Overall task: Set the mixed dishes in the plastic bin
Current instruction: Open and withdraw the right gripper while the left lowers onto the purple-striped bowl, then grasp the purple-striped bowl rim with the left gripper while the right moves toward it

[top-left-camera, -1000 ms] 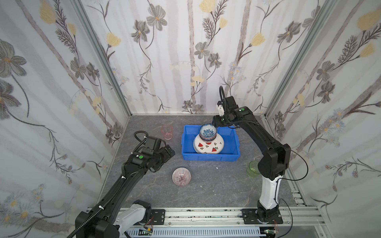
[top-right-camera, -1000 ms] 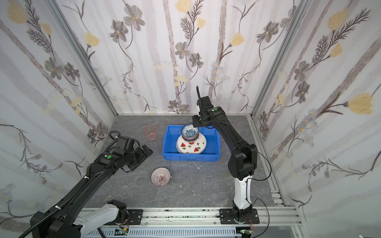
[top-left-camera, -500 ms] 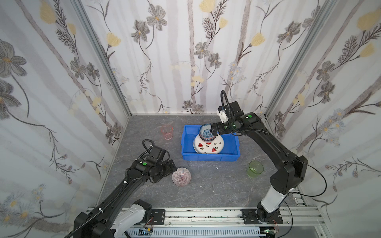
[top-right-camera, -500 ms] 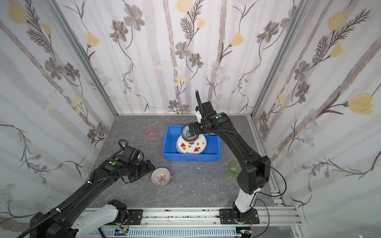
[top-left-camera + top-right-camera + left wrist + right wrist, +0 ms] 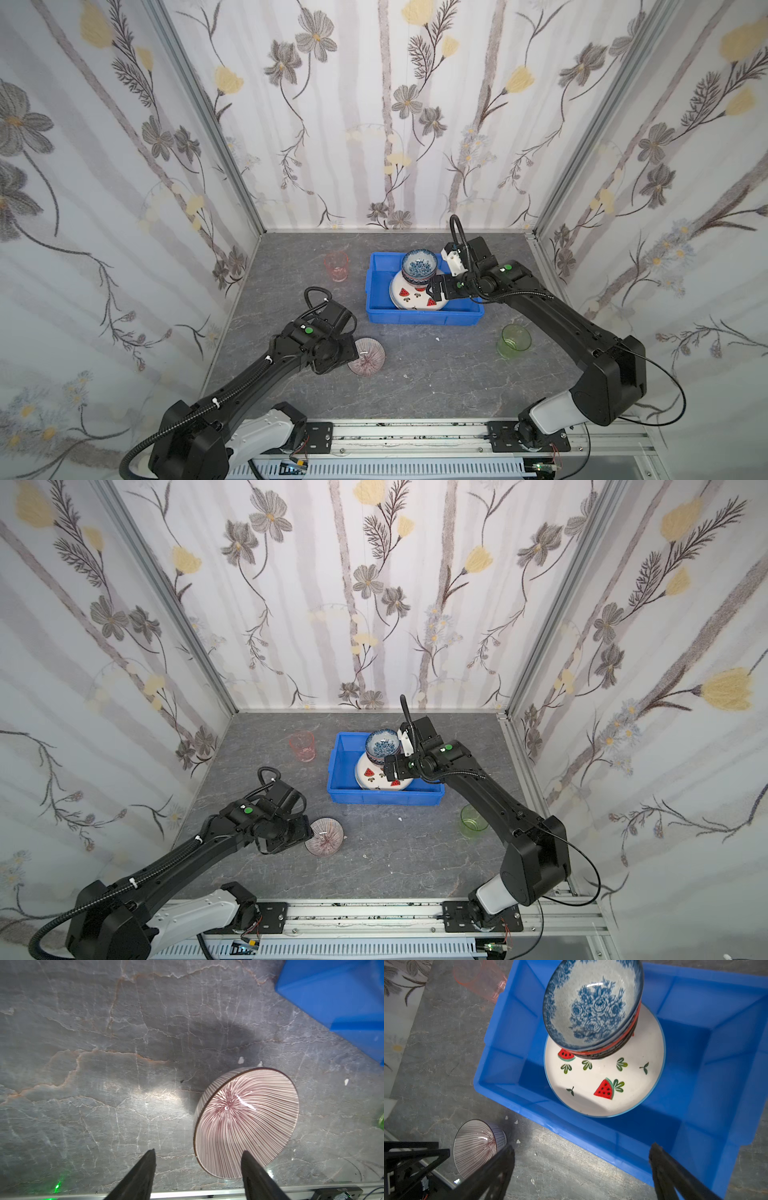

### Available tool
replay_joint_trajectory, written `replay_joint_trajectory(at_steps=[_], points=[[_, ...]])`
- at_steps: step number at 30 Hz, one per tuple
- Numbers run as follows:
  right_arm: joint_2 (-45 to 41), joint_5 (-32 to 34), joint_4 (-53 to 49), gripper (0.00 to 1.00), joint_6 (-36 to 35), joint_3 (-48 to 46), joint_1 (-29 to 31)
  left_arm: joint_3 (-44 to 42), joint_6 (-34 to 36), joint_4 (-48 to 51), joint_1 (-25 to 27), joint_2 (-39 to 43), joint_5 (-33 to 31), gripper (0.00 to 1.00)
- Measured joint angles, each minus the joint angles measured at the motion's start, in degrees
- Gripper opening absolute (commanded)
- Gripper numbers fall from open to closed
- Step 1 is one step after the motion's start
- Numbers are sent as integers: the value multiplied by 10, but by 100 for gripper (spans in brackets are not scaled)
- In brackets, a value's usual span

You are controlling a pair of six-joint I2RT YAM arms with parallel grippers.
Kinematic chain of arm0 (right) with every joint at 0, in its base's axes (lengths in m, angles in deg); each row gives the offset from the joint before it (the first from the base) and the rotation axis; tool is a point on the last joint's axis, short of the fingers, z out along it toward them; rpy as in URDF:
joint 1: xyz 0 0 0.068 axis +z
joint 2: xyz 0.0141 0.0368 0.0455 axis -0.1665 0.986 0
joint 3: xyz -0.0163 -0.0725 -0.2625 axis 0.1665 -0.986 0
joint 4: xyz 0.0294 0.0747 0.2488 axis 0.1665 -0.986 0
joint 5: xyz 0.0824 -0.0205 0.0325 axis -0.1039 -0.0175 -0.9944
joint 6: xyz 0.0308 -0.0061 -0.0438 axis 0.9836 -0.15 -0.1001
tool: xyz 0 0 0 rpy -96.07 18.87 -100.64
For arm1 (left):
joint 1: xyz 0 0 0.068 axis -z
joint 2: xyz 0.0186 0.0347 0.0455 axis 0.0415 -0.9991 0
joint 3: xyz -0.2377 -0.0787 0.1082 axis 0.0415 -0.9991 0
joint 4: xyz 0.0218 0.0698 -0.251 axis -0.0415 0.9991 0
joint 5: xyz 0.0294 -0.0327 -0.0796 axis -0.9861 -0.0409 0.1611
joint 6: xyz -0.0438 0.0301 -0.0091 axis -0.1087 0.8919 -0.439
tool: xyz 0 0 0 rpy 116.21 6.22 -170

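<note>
My left pincer [image 5: 198, 1151] is coming down over the counter [image 5: 104, 1053], jaws apart and narrowing astride the near rim of the red-striped bowl [image 5: 245, 1122], which is standing upright, mouth up. My right pincer [image 5: 581, 1145] is hanging wide apart, backing off. Beyond it, the blue-white bowl [image 5: 591, 1005] is sitting stacked on the watermelon plate [image 5: 604, 1084] inside the plastic bin [image 5: 695, 1012].

No writing, number, brand or label can be read anywhere: the watermelon plate [image 5: 604, 1084], the blue-white bowl [image 5: 591, 1005] and the red-striped bowl [image 5: 245, 1122] carry only painted patterns, and the plastic bin [image 5: 706, 1012] is plain blue
</note>
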Motion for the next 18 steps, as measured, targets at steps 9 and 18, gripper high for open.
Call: replay_joint_trajectory(at_steps=[9, 18], points=[[-29, -21, 59, 100, 21, -77, 3, -6, -2, -14, 0, -23, -9, 42], [-50, -26, 100, 100, 38, -112, 4, -6, -9, -41, 0, -44, -15, 35]])
